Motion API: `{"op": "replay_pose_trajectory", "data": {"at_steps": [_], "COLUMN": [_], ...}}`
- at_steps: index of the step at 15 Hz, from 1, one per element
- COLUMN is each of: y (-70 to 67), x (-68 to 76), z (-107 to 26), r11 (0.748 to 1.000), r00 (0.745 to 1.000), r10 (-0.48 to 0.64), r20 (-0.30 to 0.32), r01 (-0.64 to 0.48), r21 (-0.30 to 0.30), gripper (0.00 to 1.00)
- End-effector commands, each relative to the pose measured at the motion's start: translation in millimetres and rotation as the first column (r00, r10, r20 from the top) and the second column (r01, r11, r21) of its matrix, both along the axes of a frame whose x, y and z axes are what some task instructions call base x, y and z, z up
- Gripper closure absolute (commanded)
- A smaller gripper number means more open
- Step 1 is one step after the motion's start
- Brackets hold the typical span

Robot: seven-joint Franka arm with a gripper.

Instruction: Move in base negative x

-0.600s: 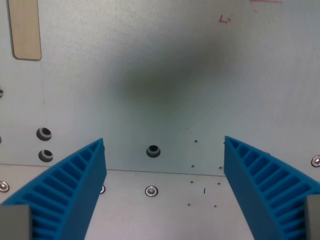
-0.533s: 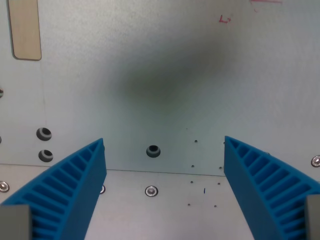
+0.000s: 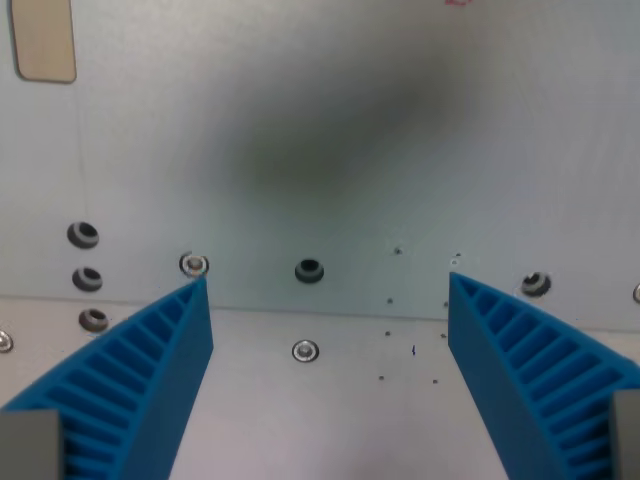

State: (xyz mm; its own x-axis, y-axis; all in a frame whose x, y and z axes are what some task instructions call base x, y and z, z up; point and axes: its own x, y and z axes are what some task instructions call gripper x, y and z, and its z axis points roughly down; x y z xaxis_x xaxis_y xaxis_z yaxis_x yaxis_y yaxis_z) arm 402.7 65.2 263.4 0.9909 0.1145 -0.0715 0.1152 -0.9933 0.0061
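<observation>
Gripper (image 3: 325,300) jaws spread wide, nothing between them; blue ribbed fingers (image 3: 130,385) rise from both lower corners of the wrist view. Beneath: pale metal plate (image 3: 330,130) with a seam running across. Dark hole (image 3: 309,270) just above the seam, screw (image 3: 304,350) just below. Tan slot (image 3: 44,40) top left. Red mark (image 3: 457,3) at top edge, cut off, unreadable. Frame slightly blurred.

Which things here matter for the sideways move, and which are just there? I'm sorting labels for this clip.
Belongs to the job:
gripper, open, holding nothing

Just there:
metal plate
seam across the plate
dark hole
screw
tan patch, top of the wrist view's left
</observation>
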Motion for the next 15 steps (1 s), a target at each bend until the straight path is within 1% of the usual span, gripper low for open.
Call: {"op": "replay_pose_trajectory", "data": {"at_steps": [1, 15], "y": [1.9, 11.3], "x": [-30.6, -102.3], "z": [6.8, -5.8], "r11": [1.000, 1.000], "r00": [0.998, 0.998], "r10": [-0.006, -0.006], "r20": [0.058, 0.058], "r01": [0.006, 0.006], "r21": [0.009, 0.009], "gripper": [0.00, 0.00]}}
